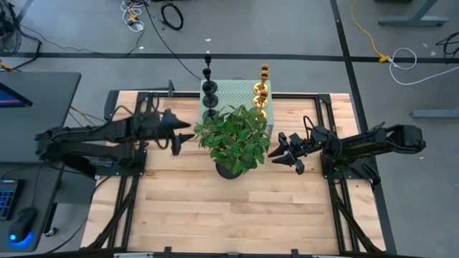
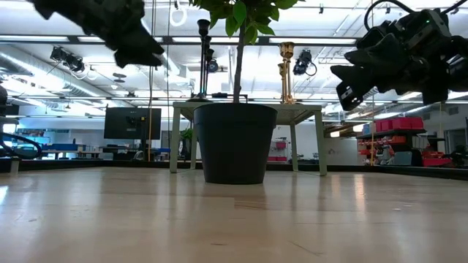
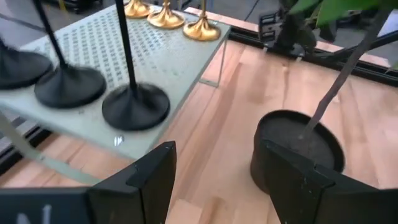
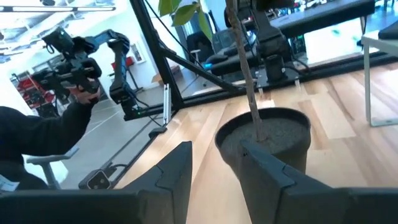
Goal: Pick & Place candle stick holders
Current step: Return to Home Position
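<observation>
three matte black slender candlesticks point(image 1: 209, 87) stand in row on pale perforated metal shelf point(image 1: 233, 92), left-arm side; three shiny gold brass candlesticks point(image 1: 261, 92) on right-arm side. you see left gripper point(image 1: 181, 136) beside leafy potted plant point(image 1: 233, 136), fingers apart, empty; right gripper point(image 1: 288, 153) opposite, likewise spread.

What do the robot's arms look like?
The left arm and right arm are dark, almost black, built of chunky jointed segments. The left gripper and right gripper each end in two flat, angular black fingers.
</observation>
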`<act>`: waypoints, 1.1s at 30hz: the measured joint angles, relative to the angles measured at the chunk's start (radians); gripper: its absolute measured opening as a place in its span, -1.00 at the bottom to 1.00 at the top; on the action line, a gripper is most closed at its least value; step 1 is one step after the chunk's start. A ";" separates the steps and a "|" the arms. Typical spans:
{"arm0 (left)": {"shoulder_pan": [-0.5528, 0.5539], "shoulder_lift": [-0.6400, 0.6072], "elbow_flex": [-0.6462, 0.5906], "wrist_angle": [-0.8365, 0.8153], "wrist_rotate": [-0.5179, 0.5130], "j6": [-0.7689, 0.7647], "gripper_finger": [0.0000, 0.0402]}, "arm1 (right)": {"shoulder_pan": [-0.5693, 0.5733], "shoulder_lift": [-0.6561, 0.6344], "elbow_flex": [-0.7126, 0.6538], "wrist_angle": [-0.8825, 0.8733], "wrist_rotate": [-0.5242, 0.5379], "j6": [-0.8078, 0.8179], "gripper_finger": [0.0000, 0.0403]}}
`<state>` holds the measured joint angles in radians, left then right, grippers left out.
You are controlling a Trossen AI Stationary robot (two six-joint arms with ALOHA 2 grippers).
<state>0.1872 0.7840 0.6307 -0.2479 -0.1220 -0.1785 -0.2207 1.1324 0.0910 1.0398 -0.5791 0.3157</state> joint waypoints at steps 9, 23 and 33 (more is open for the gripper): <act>-0.255 -0.103 -0.224 0.280 -0.238 0.006 0.13 | -0.001 -0.002 0.000 0.037 0.014 -0.065 -0.38; -0.326 -0.114 -0.569 0.841 -0.321 0.190 0.13 | -0.126 -0.128 -0.012 0.018 -0.123 -0.052 -0.38; -0.325 -0.193 -0.601 0.819 -0.345 0.177 0.13 | -0.254 -0.351 -0.076 -0.073 -0.237 0.016 -0.38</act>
<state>-0.1379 0.5913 0.0298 0.5707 -0.4672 -0.0011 -0.4747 0.7811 0.0155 0.9669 -0.8162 0.3321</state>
